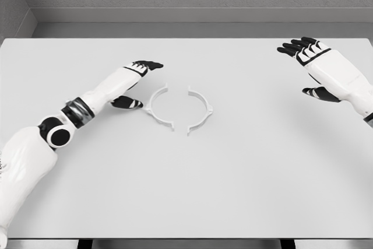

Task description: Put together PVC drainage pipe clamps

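White table (186, 190) fills the view. Left hand (135, 80) lies flat, fingers spread, holding nothing, its thumb just beside the left clamp half (158, 108). Right clamp half (199, 111) faces it across a gap. Right hand (315, 65), also spread, hovers well apart.

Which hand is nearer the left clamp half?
Left. The left hand sits just beside the left clamp half; the right hand is far off toward the table's right edge.
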Available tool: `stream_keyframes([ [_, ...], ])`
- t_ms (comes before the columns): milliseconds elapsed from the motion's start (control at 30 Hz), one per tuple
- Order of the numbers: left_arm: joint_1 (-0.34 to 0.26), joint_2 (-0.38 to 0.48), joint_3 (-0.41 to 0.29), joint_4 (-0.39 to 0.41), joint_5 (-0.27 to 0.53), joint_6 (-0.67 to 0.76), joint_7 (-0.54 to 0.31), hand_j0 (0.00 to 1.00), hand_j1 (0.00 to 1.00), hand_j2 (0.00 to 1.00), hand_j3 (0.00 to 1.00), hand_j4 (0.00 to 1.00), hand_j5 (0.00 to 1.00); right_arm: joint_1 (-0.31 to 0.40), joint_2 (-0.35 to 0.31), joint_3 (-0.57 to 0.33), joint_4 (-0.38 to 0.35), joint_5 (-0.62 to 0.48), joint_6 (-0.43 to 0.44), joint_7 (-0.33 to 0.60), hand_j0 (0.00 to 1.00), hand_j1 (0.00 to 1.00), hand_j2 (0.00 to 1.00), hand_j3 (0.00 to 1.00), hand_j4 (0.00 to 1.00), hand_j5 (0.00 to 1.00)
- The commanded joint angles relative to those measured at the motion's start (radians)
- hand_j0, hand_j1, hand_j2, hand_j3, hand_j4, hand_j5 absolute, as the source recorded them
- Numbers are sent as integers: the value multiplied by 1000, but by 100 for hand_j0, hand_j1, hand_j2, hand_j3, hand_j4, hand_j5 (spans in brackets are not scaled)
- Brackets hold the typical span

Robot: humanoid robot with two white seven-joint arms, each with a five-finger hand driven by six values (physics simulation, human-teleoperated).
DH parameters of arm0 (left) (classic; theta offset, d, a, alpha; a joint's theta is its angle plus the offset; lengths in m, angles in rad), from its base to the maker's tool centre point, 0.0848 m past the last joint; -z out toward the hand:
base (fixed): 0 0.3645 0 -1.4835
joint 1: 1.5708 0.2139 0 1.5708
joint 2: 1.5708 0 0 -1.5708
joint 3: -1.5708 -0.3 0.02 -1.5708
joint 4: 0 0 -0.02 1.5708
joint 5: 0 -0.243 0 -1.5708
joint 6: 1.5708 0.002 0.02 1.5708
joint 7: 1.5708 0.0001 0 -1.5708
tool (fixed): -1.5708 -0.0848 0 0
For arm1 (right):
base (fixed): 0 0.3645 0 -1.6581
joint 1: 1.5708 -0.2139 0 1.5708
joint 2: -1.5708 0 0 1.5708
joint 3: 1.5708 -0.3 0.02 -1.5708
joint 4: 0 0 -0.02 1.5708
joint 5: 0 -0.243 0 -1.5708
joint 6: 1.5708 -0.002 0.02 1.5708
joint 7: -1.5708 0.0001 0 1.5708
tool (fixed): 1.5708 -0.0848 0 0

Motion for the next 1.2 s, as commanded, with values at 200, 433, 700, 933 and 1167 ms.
stream_keyframes([
  [200, -3, 0, 9, -3, 9, -1, -4, 100, 100, 100, 100, 100, 100, 0, 1, 1, -2, -7, 2, -1, 100, 100, 100, 100, 100, 100],
  [433, -9, 2, 9, 0, 9, -1, -2, 100, 100, 100, 100, 100, 100, 2, 1, 0, 0, -7, 2, -1, 100, 100, 100, 100, 100, 100],
  [700, -18, -9, 1, 0, 7, -1, -2, 100, 100, 100, 100, 100, 100, 0, 2, 0, 0, -7, 2, -1, 100, 100, 100, 100, 100, 100],
  [933, -17, -20, 0, -4, 3, -1, -2, 100, 100, 100, 100, 100, 100, 2, 2, 0, 0, -7, 2, -1, 100, 100, 100, 100, 100, 100],
  [1167, -11, -33, 0, -12, -8, -1, -2, 100, 100, 100, 100, 100, 100, 2, 2, 0, 0, -7, 2, -1, 100, 100, 100, 100, 100, 100],
])
